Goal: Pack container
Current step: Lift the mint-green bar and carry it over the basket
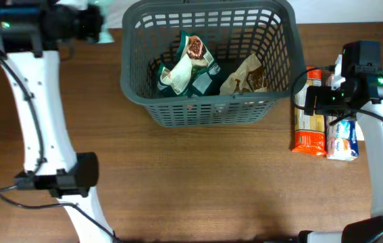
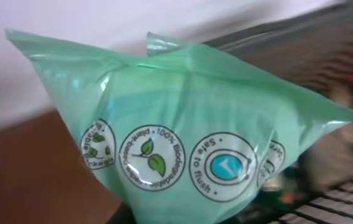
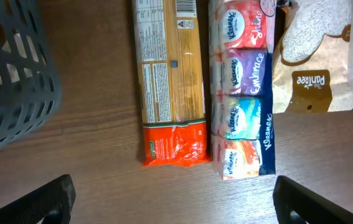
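Note:
The dark grey slotted basket (image 1: pixel 208 108) stands at the table's far middle, and its wall shows in the right wrist view (image 3: pixel 8 81). It holds a white-and-green packet (image 1: pixel 188 64), a dark green packet (image 1: pixel 205 82) and a brown bag (image 1: pixel 245 75). My left gripper (image 1: pixel 90 23) is at the far left of the basket, outside its rim, shut on a pale green plastic packet (image 2: pixel 182 137) that fills the left wrist view. My right gripper (image 3: pixel 176 199) is open and empty above the table, just short of an orange pasta packet (image 3: pixel 170 81).
Right of the basket lie the orange pasta packet (image 1: pixel 309 125), a Kleenex tissue multipack (image 3: pixel 241 93) that also shows in the overhead view (image 1: pixel 343 138), and a brown-and-white Panlee bag (image 3: pixel 316 56). The left arm's base (image 1: pixel 69 177) stands at the front left.

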